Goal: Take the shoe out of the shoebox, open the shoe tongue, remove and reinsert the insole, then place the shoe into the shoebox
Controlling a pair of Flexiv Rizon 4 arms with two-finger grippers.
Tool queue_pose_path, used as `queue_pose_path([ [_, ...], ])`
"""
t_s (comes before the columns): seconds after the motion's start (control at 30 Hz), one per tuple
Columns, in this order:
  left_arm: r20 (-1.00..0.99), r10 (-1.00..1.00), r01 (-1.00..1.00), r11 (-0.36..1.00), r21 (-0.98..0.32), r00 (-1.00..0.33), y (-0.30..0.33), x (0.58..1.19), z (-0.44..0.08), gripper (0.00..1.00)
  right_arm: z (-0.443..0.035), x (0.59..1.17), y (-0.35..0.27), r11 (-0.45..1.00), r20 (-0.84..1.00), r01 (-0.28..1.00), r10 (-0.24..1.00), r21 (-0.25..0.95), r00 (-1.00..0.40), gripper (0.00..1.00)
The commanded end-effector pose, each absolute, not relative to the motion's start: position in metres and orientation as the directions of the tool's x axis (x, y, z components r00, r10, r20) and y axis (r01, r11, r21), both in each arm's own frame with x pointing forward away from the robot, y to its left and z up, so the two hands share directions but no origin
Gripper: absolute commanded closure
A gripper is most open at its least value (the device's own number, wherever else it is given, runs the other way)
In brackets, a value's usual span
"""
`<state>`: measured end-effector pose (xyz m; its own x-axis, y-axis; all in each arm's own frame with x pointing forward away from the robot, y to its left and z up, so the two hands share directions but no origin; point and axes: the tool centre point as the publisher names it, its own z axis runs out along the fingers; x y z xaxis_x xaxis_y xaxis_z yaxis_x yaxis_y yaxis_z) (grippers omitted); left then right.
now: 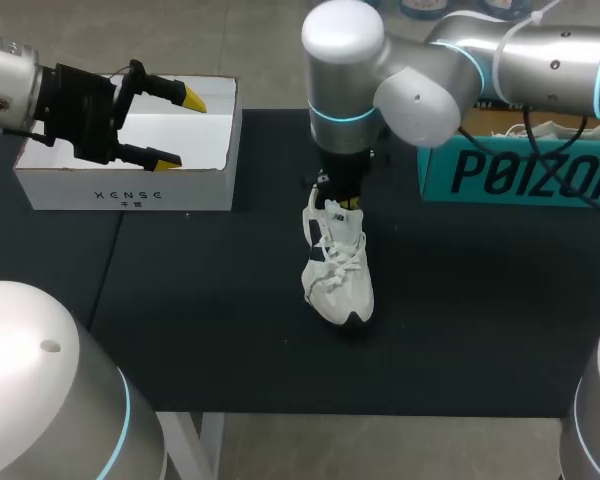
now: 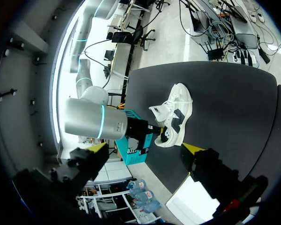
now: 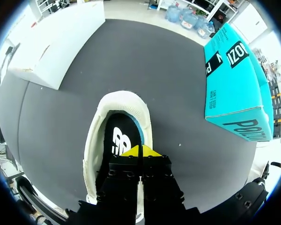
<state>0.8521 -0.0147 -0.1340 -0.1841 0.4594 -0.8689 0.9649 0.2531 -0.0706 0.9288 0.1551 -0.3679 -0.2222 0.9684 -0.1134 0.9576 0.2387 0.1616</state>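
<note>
Bright, even overhead light; soft shadow under the shoe [image 1: 337,270].

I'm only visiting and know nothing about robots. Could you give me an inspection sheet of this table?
Surface: black table top.
Job's things: white shoe upright mid-table; teal shoebox open at the right back.
Clutter: white box at the left back.
Grippers: left gripper open above the white box; right gripper shut, with its tips in the shoe's opening.
Cables: black cable hanging by the right arm.
Surroundings: desks, shelves and water jugs.

Silver arms [image 1: 555,60], cyan rings [image 1: 340,115]; black claw [image 1: 183,128], yellow tips.
</note>
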Motion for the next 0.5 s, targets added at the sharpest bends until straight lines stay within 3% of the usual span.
queue_pose_path([
  [0.03,-0.869,0.46,0.965,0.252,-0.07,-0.183,-0.015,0.853,-0.134,0.0,-0.375,0.93,0.16,0.244,-0.12,0.958,0.966,0.153,-0.227,1.0],
  [0.5,-0.869,0.46,0.965,0.252,-0.07,-0.183,-0.015,0.853,-0.134,0.0,-0.398,0.927,0.171,0.278,-0.135,0.957,0.955,0.08,-0.266,1.0],
])
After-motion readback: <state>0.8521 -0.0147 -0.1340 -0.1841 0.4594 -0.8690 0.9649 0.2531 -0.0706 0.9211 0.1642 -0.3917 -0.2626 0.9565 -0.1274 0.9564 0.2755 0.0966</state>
